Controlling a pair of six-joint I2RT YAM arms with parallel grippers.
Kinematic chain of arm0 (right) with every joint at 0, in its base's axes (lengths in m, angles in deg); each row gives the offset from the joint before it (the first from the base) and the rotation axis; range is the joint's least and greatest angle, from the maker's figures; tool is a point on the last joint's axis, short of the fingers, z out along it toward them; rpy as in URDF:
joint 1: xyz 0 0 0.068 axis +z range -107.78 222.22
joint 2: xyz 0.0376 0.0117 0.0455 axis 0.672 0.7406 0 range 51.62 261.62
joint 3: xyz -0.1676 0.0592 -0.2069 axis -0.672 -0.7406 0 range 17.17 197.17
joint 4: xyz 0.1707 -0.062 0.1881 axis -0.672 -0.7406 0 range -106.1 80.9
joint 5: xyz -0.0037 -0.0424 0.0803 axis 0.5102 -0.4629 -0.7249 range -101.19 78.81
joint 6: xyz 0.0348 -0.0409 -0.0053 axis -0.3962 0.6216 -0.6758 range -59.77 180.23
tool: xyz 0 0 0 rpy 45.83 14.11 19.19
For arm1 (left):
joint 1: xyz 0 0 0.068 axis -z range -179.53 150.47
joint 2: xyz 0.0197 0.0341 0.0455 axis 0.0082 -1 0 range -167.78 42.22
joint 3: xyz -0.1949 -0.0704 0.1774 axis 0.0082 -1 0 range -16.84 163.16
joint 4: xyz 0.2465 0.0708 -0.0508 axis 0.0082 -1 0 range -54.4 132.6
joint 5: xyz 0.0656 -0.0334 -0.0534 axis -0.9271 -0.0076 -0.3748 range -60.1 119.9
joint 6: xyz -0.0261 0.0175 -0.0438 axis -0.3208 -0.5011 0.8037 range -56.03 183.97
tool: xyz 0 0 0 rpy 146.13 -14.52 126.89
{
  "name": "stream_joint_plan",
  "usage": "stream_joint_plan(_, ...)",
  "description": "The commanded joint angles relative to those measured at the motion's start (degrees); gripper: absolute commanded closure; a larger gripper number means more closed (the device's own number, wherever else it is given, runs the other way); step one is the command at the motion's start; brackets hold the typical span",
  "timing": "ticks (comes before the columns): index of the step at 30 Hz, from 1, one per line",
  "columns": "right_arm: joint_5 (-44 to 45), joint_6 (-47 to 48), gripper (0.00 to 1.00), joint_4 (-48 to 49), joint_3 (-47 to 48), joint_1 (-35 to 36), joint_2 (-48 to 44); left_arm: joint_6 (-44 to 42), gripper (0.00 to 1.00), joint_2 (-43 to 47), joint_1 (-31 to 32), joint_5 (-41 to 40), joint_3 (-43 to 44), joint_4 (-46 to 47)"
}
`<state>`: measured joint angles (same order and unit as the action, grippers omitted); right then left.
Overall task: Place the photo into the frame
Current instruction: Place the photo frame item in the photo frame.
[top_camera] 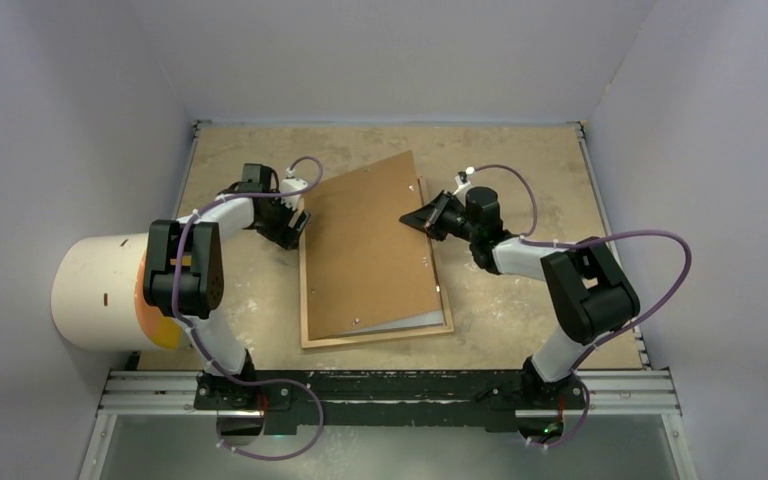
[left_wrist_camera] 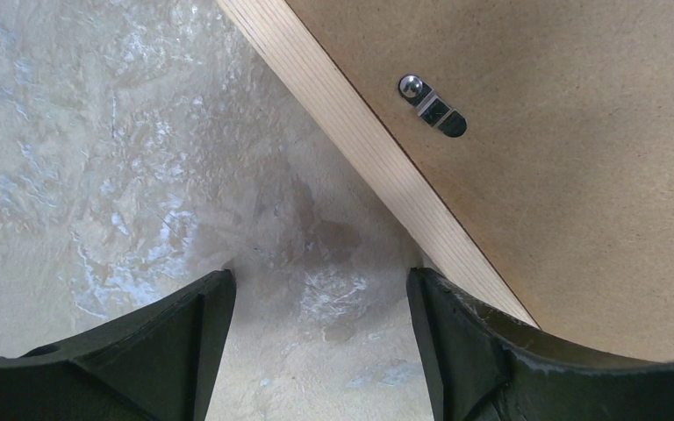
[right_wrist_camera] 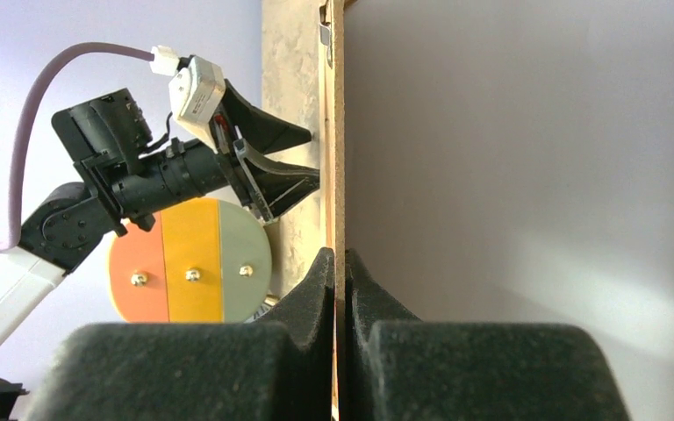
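The light-wood frame [top_camera: 375, 337] lies flat in the middle of the table. The brown backing board [top_camera: 365, 245] lies over it, skewed, with its right edge raised. My right gripper [top_camera: 418, 218] is shut on that right edge; in the right wrist view the pads [right_wrist_camera: 320, 281] pinch the thin board [right_wrist_camera: 337, 158]. A pale grey-white sheet [top_camera: 415, 321] shows under the board inside the frame; I cannot tell whether it is the photo's white back or the glass. My left gripper [top_camera: 295, 225] is open and empty [left_wrist_camera: 320, 285], low over the table beside the frame's left moulding [left_wrist_camera: 360, 140].
A white cylinder with an orange, yellow and green end [top_camera: 100, 292] lies at the left table edge and also shows in the right wrist view [right_wrist_camera: 189, 260]. A metal rail [top_camera: 390, 385] runs along the near edge. Walls enclose the table. A turn clip [left_wrist_camera: 433, 107] sits on the board.
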<state>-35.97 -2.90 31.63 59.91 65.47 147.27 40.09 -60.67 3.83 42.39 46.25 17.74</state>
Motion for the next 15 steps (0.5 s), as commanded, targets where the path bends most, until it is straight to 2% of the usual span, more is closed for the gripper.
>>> stream_joint_plan(1, 0.3, 3.5, 1.00, -3.5, -0.6, 0.4, -1.7, 1.6, 0.24, -0.7, -0.7, 4.1, -1.5, -2.2)
stream_joint_plan(5, 0.4, 4.3, 1.00, -4.9, -1.3, 0.4, -2.6, 2.6, 0.24, -1.0, -2.3, 6.0, -1.6, -2.6)
stream_joint_plan(15, -1.0, 3.3, 1.00, -3.7, -3.4, 0.4, -4.7, 2.6, 0.24, -1.2, -2.7, 5.2, -3.3, -1.6)
